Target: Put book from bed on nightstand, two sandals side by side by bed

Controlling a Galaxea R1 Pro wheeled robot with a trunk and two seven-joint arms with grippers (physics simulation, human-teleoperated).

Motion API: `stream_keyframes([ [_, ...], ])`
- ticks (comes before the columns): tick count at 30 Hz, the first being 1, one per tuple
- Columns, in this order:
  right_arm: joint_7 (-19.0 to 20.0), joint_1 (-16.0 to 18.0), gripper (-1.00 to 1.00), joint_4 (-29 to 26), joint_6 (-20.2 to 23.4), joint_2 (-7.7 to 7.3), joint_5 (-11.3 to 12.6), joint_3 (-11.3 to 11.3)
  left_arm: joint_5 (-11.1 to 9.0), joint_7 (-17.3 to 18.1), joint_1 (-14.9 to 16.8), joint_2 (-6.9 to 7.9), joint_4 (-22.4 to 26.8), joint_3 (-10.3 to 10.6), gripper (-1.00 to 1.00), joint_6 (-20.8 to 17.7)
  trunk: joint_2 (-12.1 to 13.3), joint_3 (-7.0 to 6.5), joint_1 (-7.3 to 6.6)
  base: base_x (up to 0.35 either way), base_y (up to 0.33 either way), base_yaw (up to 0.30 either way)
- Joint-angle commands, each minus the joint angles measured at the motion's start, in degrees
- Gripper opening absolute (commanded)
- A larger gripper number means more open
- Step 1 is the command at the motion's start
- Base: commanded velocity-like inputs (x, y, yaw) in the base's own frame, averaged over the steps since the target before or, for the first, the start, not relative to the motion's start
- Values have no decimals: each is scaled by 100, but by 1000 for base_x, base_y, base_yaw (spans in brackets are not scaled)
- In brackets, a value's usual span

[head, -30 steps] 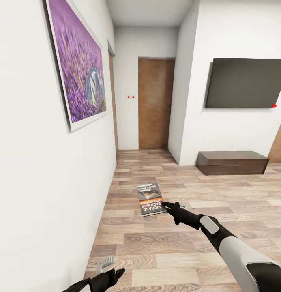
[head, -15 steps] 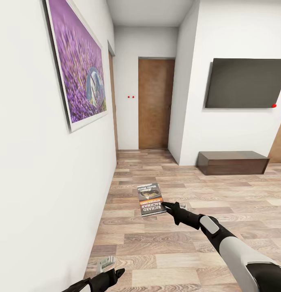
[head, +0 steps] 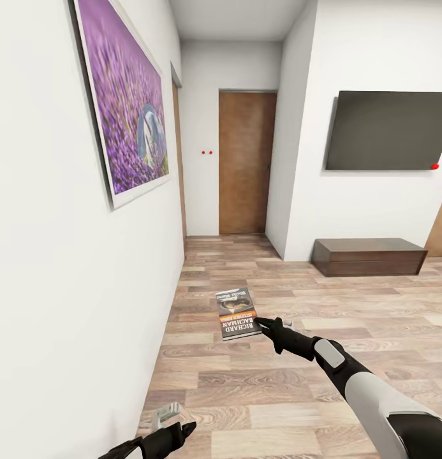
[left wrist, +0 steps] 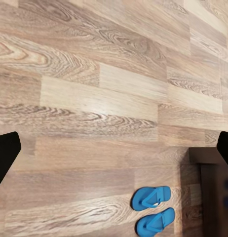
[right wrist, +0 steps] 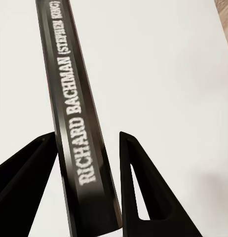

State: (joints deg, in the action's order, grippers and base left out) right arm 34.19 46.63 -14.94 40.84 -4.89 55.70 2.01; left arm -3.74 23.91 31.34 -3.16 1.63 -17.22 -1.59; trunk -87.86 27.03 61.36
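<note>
I hold the book (head: 237, 313) in the right pincer (head: 261, 323), out in front of the trunk and above the wooden floor (head: 278, 395). The pincer is clamped on the book's right-hand edge. In the right wrist view the two black fingers (right wrist: 143, 197) stand on either side of the spine (right wrist: 74, 123), pressed to the book's faces.

Orientation of the book:
- The cover faces up and lies roughly level.
- The long axis runs away from me, toward the brown door (head: 246, 162) at the end of the corridor, with a slight lean to the left at the far end.
- The white lettering on the orange-red band reads upside down from the head view, so the top of the cover points toward me.
- The picture half of the cover is at the far end.

The left pincer (head: 168, 415) hangs low near the white wall (head: 67, 306), close to my base. Its fingertips sit far apart at the two edges of the left wrist view, with nothing between them.

Past those fingertips the left wrist view shows the two sandals (left wrist: 153, 210) on the floor, side by side and just beside a dark wooden frame (left wrist: 212, 197).

A purple picture (head: 122, 108) hangs on the left wall. A dark screen (head: 386, 131) hangs on the right wall above a low cabinet (head: 368, 255).
</note>
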Motion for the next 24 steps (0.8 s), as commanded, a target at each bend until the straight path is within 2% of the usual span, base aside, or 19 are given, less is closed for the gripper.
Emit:
stream_keyframes([
  [1,9,4,-100,1,20,-3,29,19,-39,17,3,0,2,-1,100,-17,-3,6,1,95,78,0],
  [24,9,4,-100,-1,16,-3,36,19,-39,17,3,0,4,-1,100,-17,-3,6,1,85,14,0],
])
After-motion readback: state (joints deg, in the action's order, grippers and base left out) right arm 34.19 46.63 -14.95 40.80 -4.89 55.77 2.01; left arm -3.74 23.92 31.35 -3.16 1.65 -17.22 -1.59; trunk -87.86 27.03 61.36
